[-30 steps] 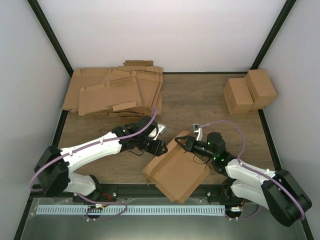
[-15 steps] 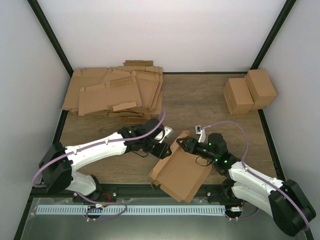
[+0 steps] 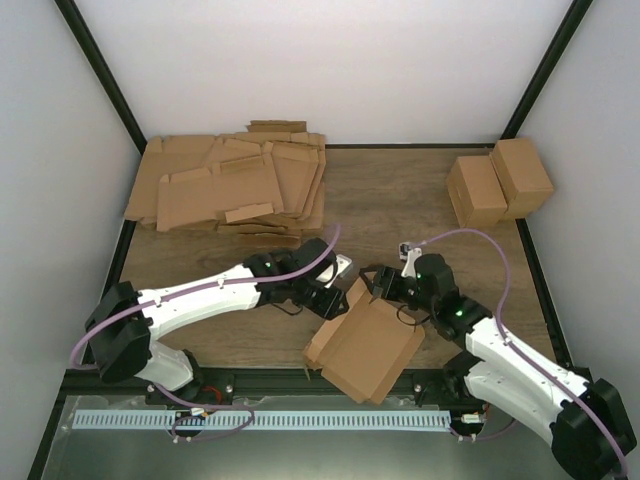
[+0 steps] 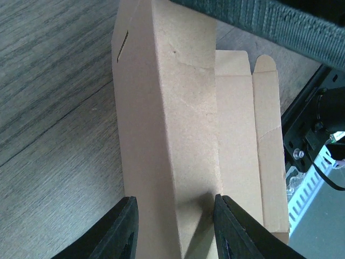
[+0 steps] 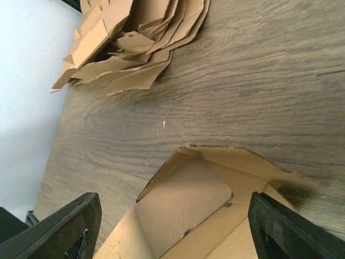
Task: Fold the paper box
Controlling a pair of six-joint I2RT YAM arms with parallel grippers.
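Matt cardboard paper box (image 3: 365, 345), wood-grain table (image 3: 400, 200)

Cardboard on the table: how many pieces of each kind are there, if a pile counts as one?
Half-folded box: 1
Closed cartons: 2
Pile of flat sheets: 1 (the sheets in it overlap too much to count)
Total: 4

Bright, even light from overhead. A soft shadow sits beside the box (image 5: 183, 210) on the tabletop (image 5: 242, 81). Both wrist views blur at their near edges.
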